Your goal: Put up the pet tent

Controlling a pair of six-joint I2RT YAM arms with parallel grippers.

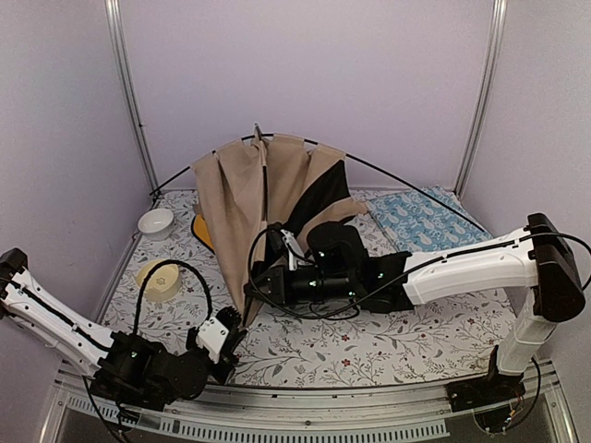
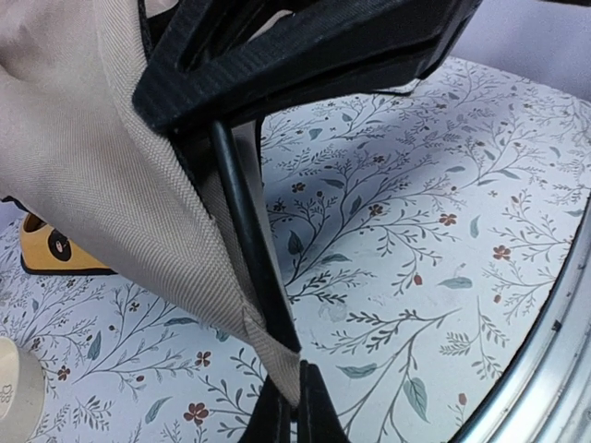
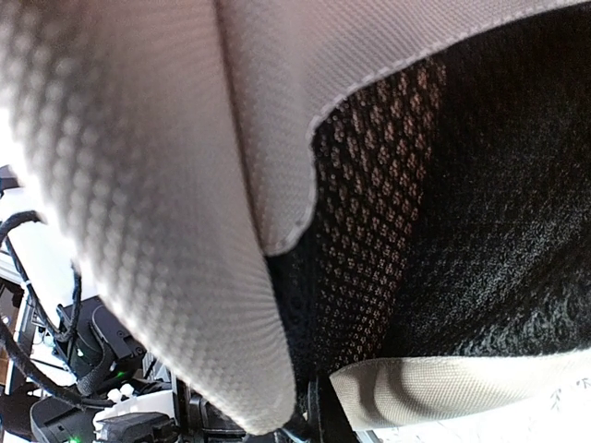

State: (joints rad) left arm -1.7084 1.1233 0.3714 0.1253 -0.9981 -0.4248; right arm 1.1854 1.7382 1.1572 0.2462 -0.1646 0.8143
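Nearest, at about 7 o'clock on the floral table cover point(image 1: 369, 346), the left gripper point(image 1: 231, 341) is pinching the lowest corner of the pet tent point(image 1: 249, 194). In the left wrist view its fingertips point(image 2: 309, 406) are closing tight on the tan hem, right where a thin black pole point(image 2: 245, 240) is running into the corner. Just beyond, at the table's centre, the right gripper point(image 1: 261, 281) is reaching in from 3 o'clock and gripping the tent just above that corner. Its wrist camera is showing mostly tan cloth and black mesh point(image 3: 416, 212). The tent is standing half-gathered, rising from the centre toward 12 o'clock. A cream bowl point(image 1: 162, 280) is sitting at 9 o'clock, a white bowl point(image 1: 156, 222) at 10, and a blue cushion point(image 1: 420, 220) is lying at 2.
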